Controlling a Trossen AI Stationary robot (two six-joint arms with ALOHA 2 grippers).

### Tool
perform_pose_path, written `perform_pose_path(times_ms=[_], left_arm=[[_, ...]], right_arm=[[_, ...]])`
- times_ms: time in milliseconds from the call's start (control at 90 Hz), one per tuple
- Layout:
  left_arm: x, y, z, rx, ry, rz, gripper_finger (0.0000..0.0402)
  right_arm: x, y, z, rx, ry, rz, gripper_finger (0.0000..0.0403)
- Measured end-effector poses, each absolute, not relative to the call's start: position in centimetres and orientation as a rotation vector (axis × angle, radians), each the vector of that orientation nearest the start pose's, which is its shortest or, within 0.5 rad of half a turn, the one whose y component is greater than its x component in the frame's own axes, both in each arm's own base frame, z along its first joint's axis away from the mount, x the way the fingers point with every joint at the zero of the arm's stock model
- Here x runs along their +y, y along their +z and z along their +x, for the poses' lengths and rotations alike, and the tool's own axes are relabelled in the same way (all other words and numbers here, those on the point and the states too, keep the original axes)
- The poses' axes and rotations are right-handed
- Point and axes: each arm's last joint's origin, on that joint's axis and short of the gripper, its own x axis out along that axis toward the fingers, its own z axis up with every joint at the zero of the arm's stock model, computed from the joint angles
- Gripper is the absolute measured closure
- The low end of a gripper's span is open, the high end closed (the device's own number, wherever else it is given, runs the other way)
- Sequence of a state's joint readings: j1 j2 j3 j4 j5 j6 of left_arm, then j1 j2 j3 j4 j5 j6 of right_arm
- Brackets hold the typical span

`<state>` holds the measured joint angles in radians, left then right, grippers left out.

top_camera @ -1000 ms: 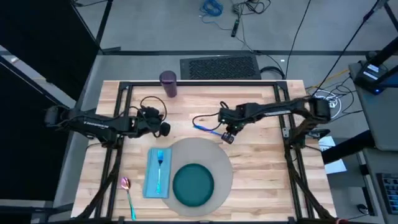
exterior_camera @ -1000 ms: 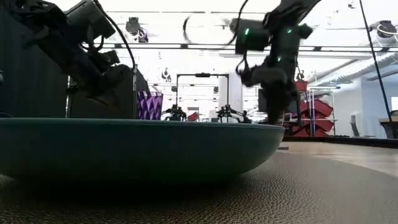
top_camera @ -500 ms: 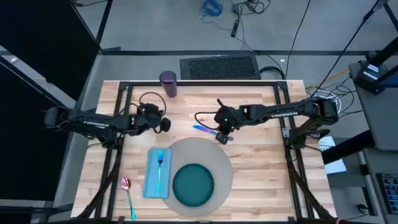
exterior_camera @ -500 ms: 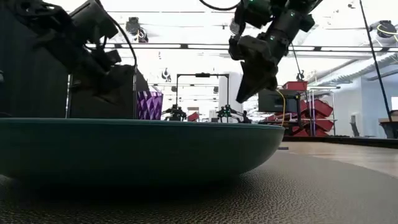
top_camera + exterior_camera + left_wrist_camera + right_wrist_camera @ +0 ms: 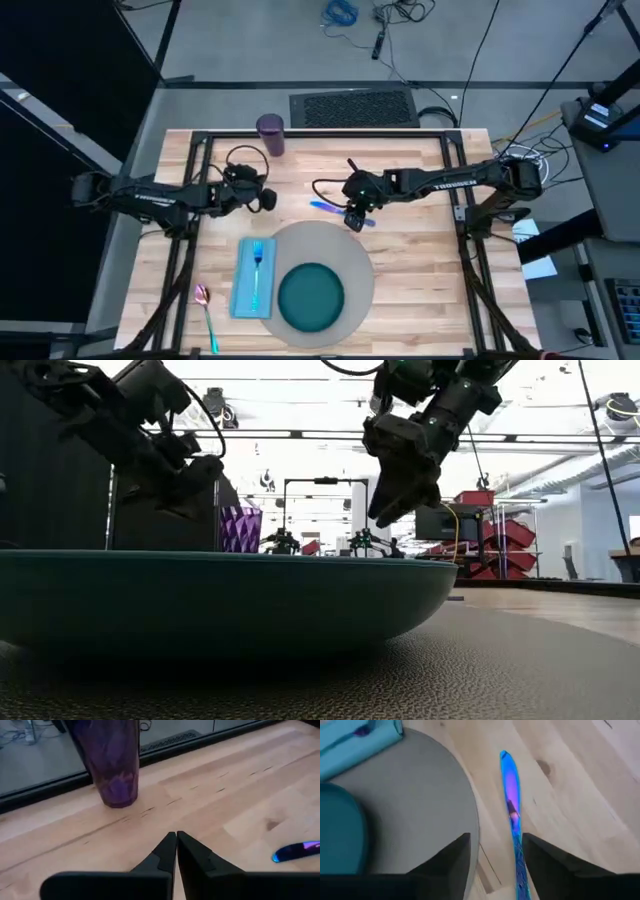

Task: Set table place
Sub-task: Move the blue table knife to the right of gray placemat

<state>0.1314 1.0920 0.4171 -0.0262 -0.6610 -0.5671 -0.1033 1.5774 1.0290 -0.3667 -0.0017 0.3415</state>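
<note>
A blue knife point(image 5: 340, 211) lies flat on the wooden table point(image 5: 420, 250), just beyond the far rim of the round grey mat point(image 5: 355, 262). My right gripper point(image 5: 495, 855) hangs open above the knife's handle end, a finger on either side and slanting down; I see no touch. The teal plate point(image 5: 310, 297) sits on the mat. The light blue napkin point(image 5: 254, 282), carrying the blue fork point(image 5: 257, 256), overlaps the mat's left rim. The spoon point(image 5: 205, 305) lies near the left front. My left gripper point(image 5: 176, 842) is shut above bare wood, short of the upright purple cup point(image 5: 112, 760).
Black frame rails point(image 5: 320, 134) run along the table's far and side edges. Bare wood stretches to the right of the mat and between the cup and the knife. In the low view the plate's rim point(image 5: 220, 600) fills the foreground.
My right gripper has shifted a little toward the table's left edge and tipped from pointing straight down to slanting, its fingertips higher off the table. The knife has stayed flat on the wood.
</note>
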Motion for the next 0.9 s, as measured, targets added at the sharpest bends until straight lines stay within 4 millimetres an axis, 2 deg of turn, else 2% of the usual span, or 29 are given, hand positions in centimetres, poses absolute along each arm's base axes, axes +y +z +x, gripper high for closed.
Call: perform_pose_path(times_ms=[378,633,789,900], left_arm=[[4.3,17.3,19.3,0.453,0.923,-0.331,0.0402],[4.3,17.4,19.3,0.449,0.922,-0.333,0.0402],[4.3,17.4,19.3,0.445,0.921,-0.335,0.0402],[4.3,17.4,19.3,0.444,0.920,-0.335,0.0402]], right_arm=[[-3.3,18.4,33.1,0.979,-0.203,0.267,0.0238],[-3.8,18.3,33.3,0.961,-0.214,0.261,0.0238],[-4.2,16.8,33.7,1.007,-0.226,0.268,0.0239],[-4.4,16.1,34.7,1.027,-0.224,0.262,0.0239]])
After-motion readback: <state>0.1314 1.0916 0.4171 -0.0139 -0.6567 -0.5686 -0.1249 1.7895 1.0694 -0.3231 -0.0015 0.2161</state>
